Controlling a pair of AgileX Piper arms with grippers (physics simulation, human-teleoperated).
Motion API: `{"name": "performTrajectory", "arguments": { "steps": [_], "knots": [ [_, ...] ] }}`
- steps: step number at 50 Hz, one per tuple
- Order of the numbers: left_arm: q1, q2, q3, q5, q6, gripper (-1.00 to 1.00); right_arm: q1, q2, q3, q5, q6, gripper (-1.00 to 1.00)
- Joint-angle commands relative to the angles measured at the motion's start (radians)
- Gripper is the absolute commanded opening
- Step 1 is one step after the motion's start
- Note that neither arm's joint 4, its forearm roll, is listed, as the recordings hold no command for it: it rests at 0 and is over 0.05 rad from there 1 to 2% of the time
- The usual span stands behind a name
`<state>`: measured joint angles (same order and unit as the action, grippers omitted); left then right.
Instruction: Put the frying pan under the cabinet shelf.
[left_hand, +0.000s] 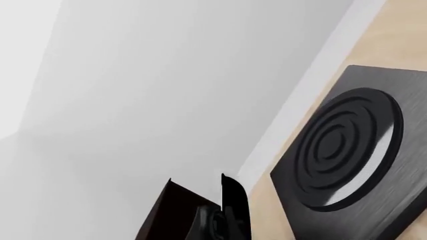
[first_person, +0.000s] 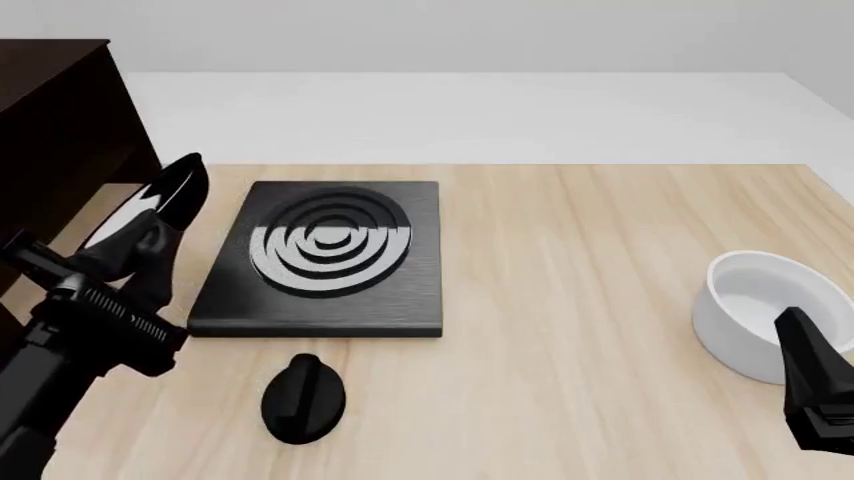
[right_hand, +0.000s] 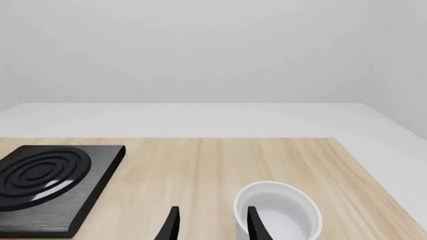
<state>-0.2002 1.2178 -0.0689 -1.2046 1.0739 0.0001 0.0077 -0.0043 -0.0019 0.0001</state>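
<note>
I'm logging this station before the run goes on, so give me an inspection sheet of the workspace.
Surface: light wooden table, flat.
Job's things: frying pan lifted off the table, tilted on edge, beside the dark cabinet; not under a shelf yet.
Clutter: black hotplate; white bowl; round black knob-like piece.
Hands: left hand appears shut on the frying pan; right hand open, empty, near the bowl.
Cables: nothing seen.
Surroundings: plain white floor and wall.

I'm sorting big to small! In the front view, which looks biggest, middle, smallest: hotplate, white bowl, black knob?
1. Hotplate, clearly biggest.
2. White bowl, middle, though the frame's edge cuts it off.
3. Black knob, smallest.
</note>
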Motion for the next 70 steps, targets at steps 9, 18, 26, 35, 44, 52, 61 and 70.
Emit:
{"name": "performTrajectory", "arguments": {
  "steps": [9,18,26,35,44,52,61,70],
  "knots": [
    [0.046,0.029,-0.032,-0.015,0.025,-1.00,0.000,0.000,0.000,0.000,0.000,1.00],
    [0.074,0.035,-0.039,-0.015,0.000,-1.00,0.000,0.000,0.000,0.000,0.000,1.00],
    [0.090,0.041,-0.041,-0.015,-0.007,-1.00,0.000,0.000,0.000,0.000,0.000,1.00],
    [0.111,0.040,-0.033,-0.015,-0.014,-1.00,0.000,0.000,0.000,0.000,0.000,1.00],
    [0.122,0.052,-0.041,-0.015,-0.016,-1.00,0.000,0.000,0.000,0.000,0.000,1.00],
    [0.128,0.081,-0.057,-0.015,-0.024,-1.00,0.000,0.000,0.000,0.000,0.000,1.00],
    [0.129,0.121,-0.082,-0.015,-0.025,-1.00,0.000,0.000,0.000,0.000,0.000,1.00],
    [0.141,0.144,-0.096,-0.015,-0.035,-1.00,0.000,0.000,0.000,0.000,0.000,1.00]
  ]
}}
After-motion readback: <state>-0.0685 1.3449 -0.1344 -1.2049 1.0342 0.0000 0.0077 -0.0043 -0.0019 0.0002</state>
